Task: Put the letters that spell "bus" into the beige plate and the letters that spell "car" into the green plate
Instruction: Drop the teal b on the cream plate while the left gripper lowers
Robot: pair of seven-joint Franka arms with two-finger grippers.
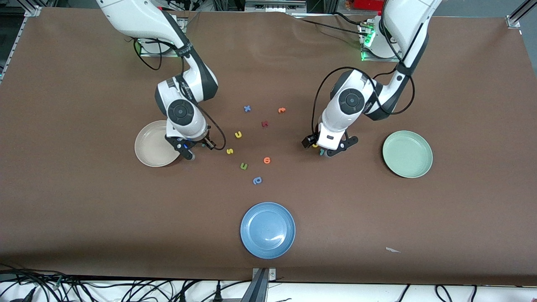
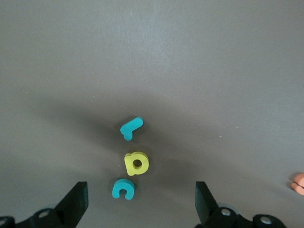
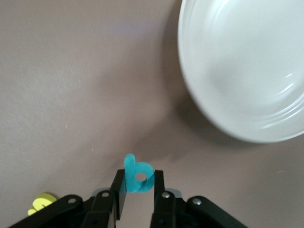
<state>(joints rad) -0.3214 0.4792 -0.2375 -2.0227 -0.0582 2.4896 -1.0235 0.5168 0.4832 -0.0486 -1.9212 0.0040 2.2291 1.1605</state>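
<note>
My right gripper (image 3: 139, 183) is shut on the teal b (image 3: 138, 176), low over the table just beside the beige plate (image 3: 247, 71); in the front view it (image 1: 199, 147) sits at that plate's rim (image 1: 144, 142). The yellow s (image 1: 229, 151) and yellow u (image 1: 238, 134) lie a little toward the table's middle. My left gripper (image 2: 141, 206) hangs open over a row of the teal c (image 2: 123, 188), yellow a (image 2: 137, 163) and teal r (image 2: 131, 128), with the c between its fingers. The green plate (image 1: 407, 154) lies toward the left arm's end.
A blue plate (image 1: 267, 230) lies near the front edge. Loose letters sit mid-table: a green u-shape (image 1: 243, 166), an orange one (image 1: 267, 160), a blue rounded one (image 1: 257, 180), a blue x (image 1: 247, 108), another orange one (image 1: 281, 110) and a dark red one (image 1: 264, 123).
</note>
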